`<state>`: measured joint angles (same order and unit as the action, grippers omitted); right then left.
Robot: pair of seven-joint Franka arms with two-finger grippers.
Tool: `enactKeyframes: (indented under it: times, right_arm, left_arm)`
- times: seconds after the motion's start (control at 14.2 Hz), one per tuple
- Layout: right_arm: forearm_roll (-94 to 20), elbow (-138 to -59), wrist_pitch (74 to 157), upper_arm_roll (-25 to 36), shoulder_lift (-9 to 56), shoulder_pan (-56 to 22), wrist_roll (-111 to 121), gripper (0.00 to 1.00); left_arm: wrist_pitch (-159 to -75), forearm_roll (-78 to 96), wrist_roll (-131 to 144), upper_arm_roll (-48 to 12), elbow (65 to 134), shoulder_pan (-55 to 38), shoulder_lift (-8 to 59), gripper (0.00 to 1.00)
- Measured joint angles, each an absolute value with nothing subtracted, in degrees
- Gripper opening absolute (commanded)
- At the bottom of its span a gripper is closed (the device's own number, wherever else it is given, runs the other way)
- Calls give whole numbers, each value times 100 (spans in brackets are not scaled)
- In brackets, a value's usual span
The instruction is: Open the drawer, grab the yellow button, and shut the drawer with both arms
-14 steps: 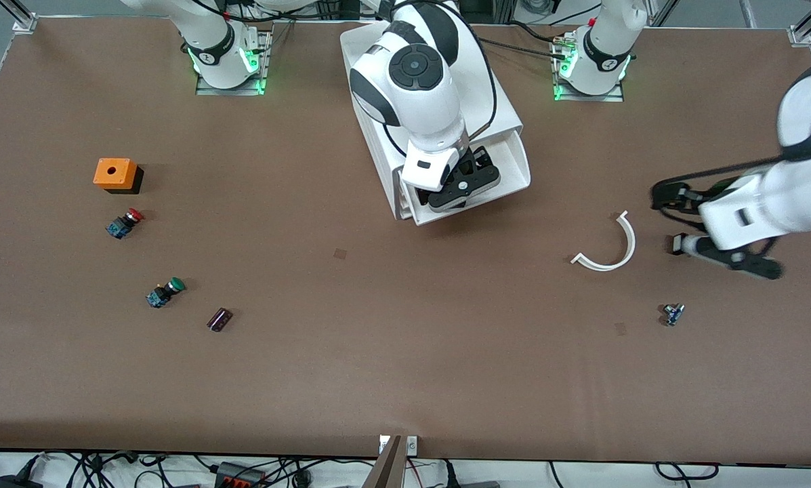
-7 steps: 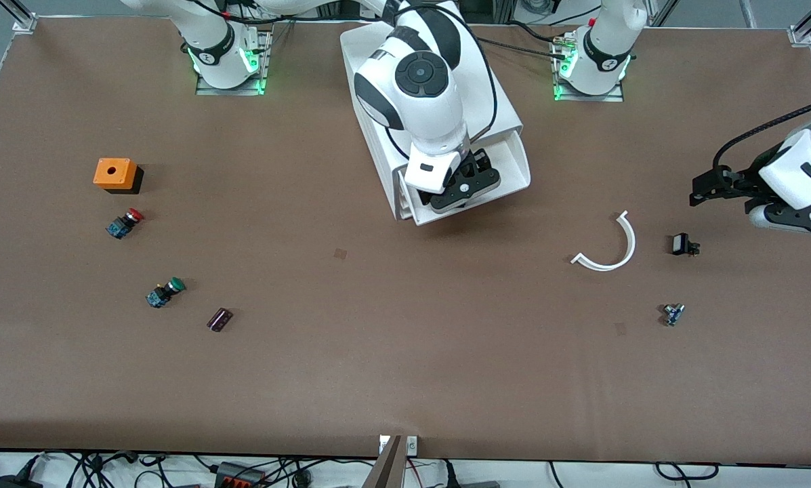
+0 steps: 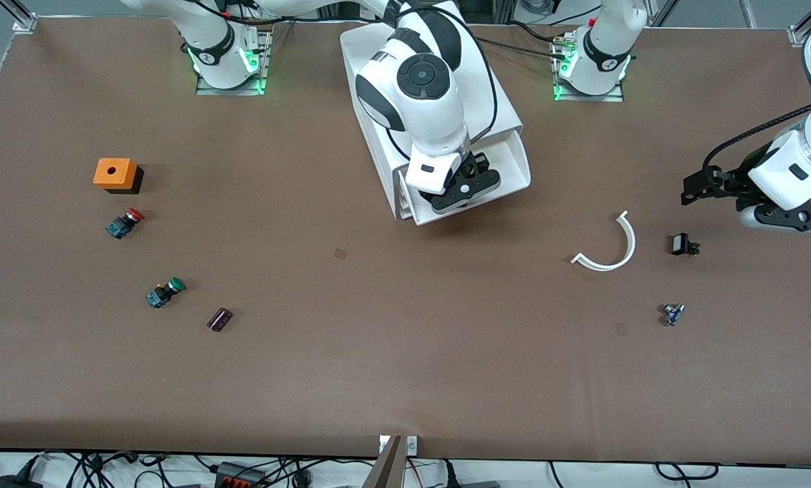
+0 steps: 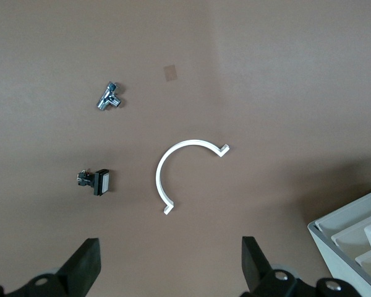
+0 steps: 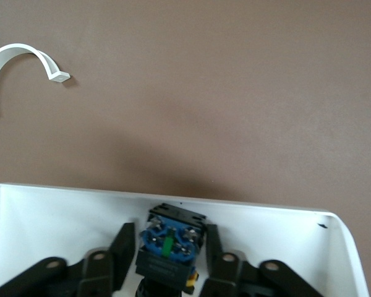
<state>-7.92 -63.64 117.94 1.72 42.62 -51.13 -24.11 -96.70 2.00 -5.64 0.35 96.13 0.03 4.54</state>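
Note:
The top drawer [image 3: 520, 163] of the white cabinet [image 3: 503, 102] is pulled open. My right gripper [image 3: 461, 193] is down inside it. In the right wrist view, the right gripper [image 5: 171, 247] is shut on the button [image 5: 170, 238], with its fingers against both sides of the black-and-blue body. A bit of yellow cap shows below the body. The drawer's white wall [image 5: 62, 216] lies around it. In the front view the hand hides the button. My left gripper [image 3: 717, 205] is open and empty over the table at the left arm's end, and it also shows in the left wrist view [image 4: 167, 272].
A white curved strip [image 3: 612, 251], a small black part [image 3: 681, 244] and a metal fitting [image 3: 673, 314] lie near the left gripper. An orange box [image 3: 114, 173], a red-capped button [image 3: 124, 222], a green-capped button [image 3: 164, 291] and a dark small piece [image 3: 219, 319] lie toward the right arm's end.
My left gripper has stopped hiding the small black part, which stays on the table, and has moved toward the table's end. My right gripper has shifted slightly in the drawer.

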Motion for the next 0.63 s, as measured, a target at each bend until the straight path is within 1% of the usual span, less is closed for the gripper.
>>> enactKeyframes:
  times: [0.07,0.21,0.49,0.63]
  right_arm:
    - [-792,-6355,11788,172,4262,-5114,-2411,7]
    - [-792,-6350,11786,172,4262,-5115,-2411,0]
    - [-776,-6288,11784,188,4257,-5171,-2411,0]
    - [-775,-6102,11689,267,4233,-5201,-2411,0]
  left_arm:
    - [-9665,200,-562,35,9613,3,454,100]
    - [-9654,200,-560,35,9613,2,454,100]
    - [-9593,200,-553,34,9613,-3,454,100]
    - [-9581,201,-474,31,9613,-11,454,100]
